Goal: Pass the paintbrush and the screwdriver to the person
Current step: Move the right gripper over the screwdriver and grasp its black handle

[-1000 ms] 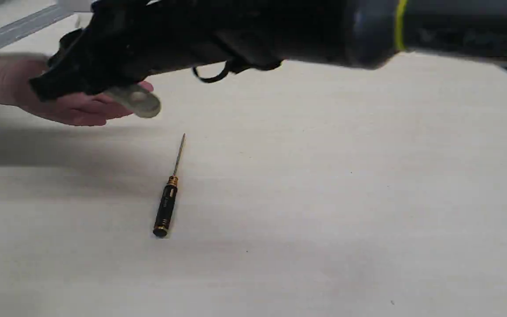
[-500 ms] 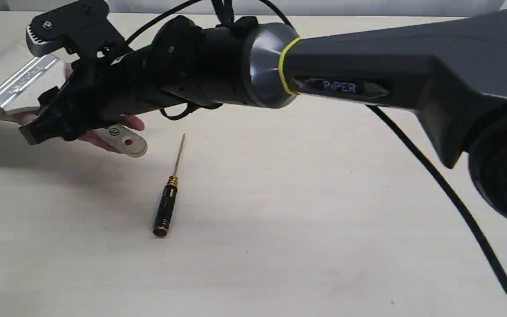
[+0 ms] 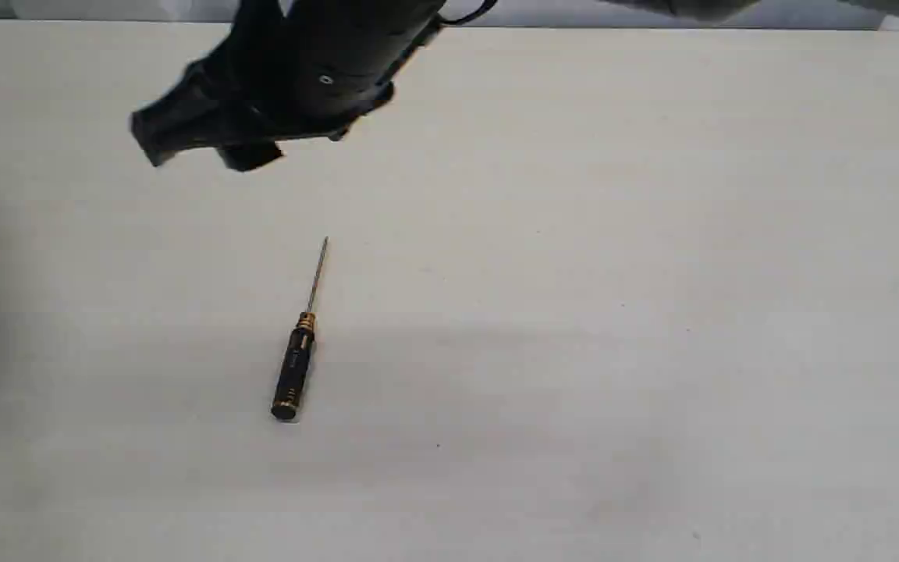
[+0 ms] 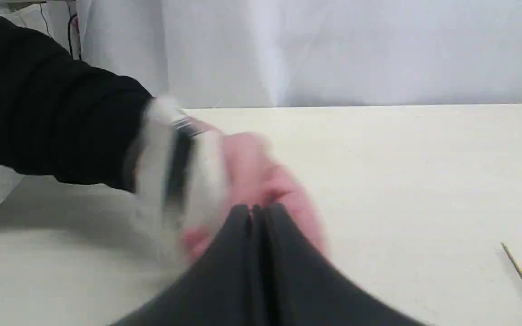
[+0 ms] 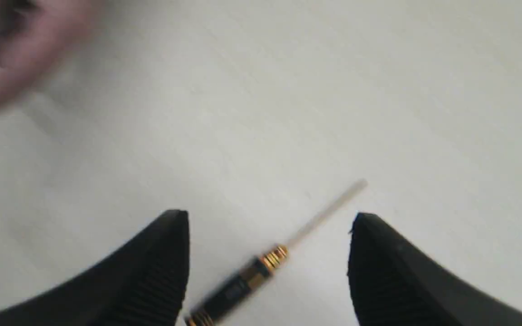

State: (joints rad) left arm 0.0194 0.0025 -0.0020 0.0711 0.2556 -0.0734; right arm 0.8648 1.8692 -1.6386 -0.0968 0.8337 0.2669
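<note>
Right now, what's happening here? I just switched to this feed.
The person's hand, blurred, seems to hold the paintbrush near the shut, empty left gripper. The screwdriver lies flat on the table, untouched. The right gripper hangs above it, jaws open, gripping nothing. So the brush looks handed over; the screwdriver is not yet picked up.

We see matte black plastic on both grippers: the right gripper point(image 5: 270, 215) has tapered jaws with fine ribbing on their inner faces, while the left gripper point(image 4: 254, 208) has smooth, dark ones. The wrist housing point(image 3: 301, 55) bears a small silver screw point(image 3: 325, 79) and a thin black cable point(image 3: 469, 11). The person point(image 4: 261, 172) shows blurred pink skin and a black sleeve point(image 4: 48, 113).
</note>
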